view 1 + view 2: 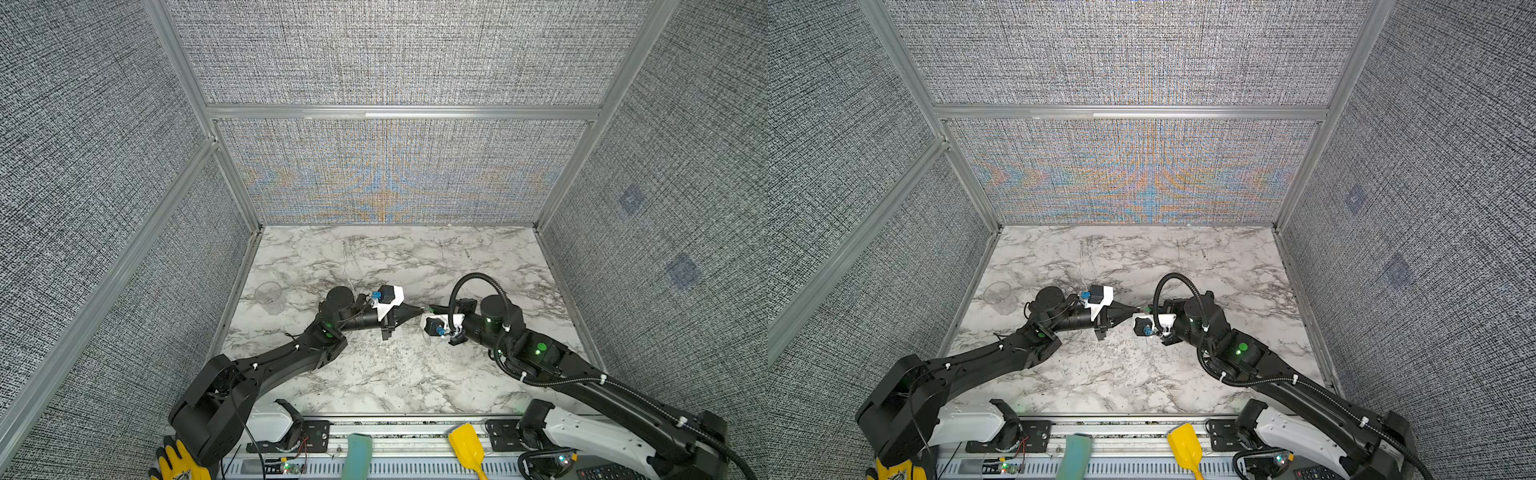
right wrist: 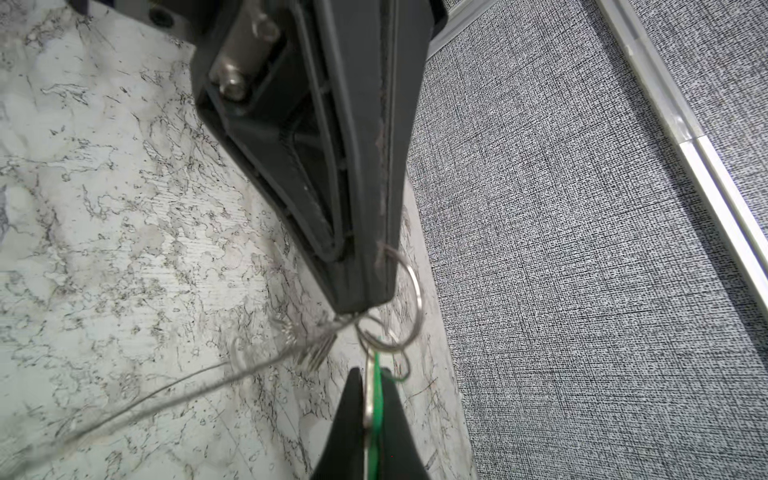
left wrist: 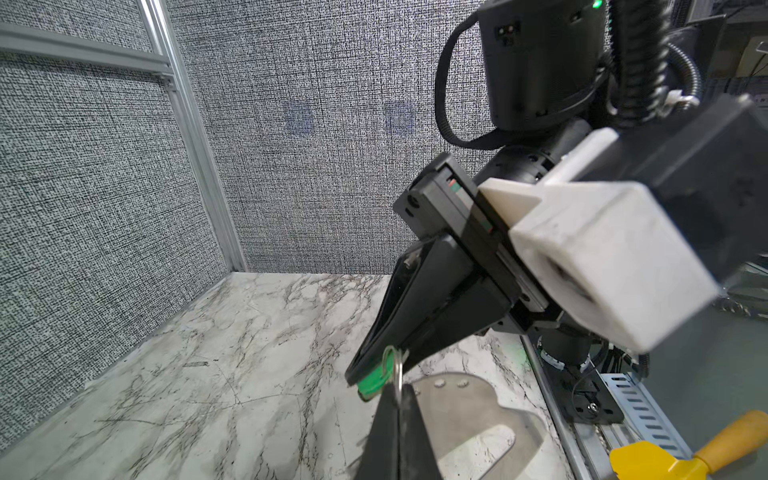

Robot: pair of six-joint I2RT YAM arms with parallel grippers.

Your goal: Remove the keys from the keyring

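— Where the two arms meet tip to tip above the middle of the table (image 1: 374, 374), what does each gripper hold?

— The left gripper (image 2: 361, 305) is closed to a point, with its fingers pressed together. It pinches a metal ring (image 2: 419, 303) at its very tip. The right gripper (image 3: 376, 368) is closed in the same way and clamps the green tag (image 3: 370, 384) flat between its fingers.

— How do ring and tag stand to each other?

— They are just beside each other, in the narrow gap between the two tips. In the right wrist view, smaller wire loops sit between them, but how they link is too blurred to tell. A thin wire (image 2: 303, 343) with a coiled section runs from the ring area out over the marble.

— Locate the keyring.

— In the left wrist view the keyring (image 3: 465, 399) is the thin wire ring at the fingertips. A flat grey piece with a row of bumps along one edge shows behind the left fingertips and below the right gripper. Marble is visible through its opening. Whether it lies on the table or hangs clear cannot be told. In both top views it cannot be made out under the arms.

— Other items?

— A clear cup (image 1: 269, 293) sits on the left side of the table, well apart from the grippers. A yellow scoop (image 1: 465, 446) lies on the rail at the front edge.
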